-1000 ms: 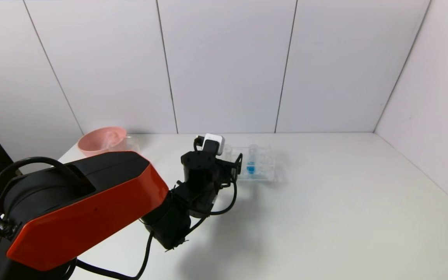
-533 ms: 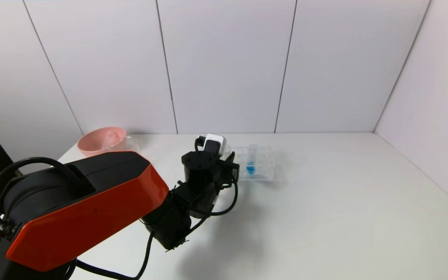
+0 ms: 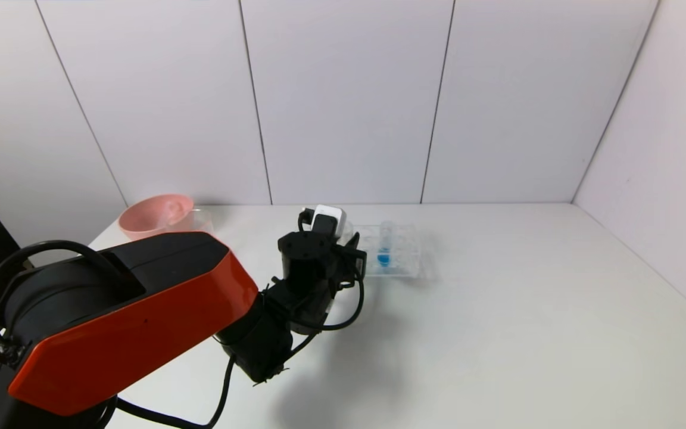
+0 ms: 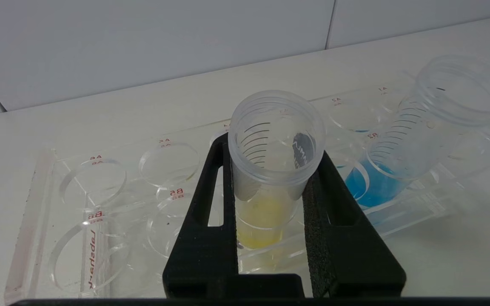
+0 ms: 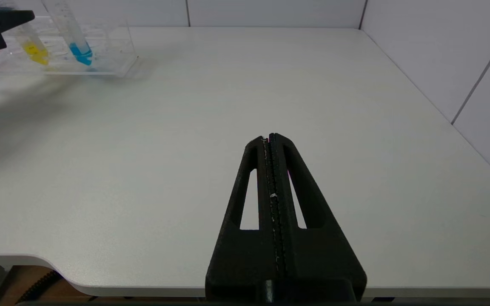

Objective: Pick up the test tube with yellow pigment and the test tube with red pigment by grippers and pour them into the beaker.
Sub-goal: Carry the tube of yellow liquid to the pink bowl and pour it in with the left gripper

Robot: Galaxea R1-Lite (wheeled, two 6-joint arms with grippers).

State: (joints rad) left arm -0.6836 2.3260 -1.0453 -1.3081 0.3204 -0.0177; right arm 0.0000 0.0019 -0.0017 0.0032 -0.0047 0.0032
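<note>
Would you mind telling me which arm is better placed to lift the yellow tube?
Left: the left gripper is shut on the yellow tube in the rack; the right gripper is far off.

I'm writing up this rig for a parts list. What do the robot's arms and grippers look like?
The left arm has a glossy orange-red shell over black joints, with looping black cables and a small white-grey camera box at the wrist. The left gripper and right gripper each have two matte black tapered fingers with slot cut-outs and foam-like inner pads.
</note>
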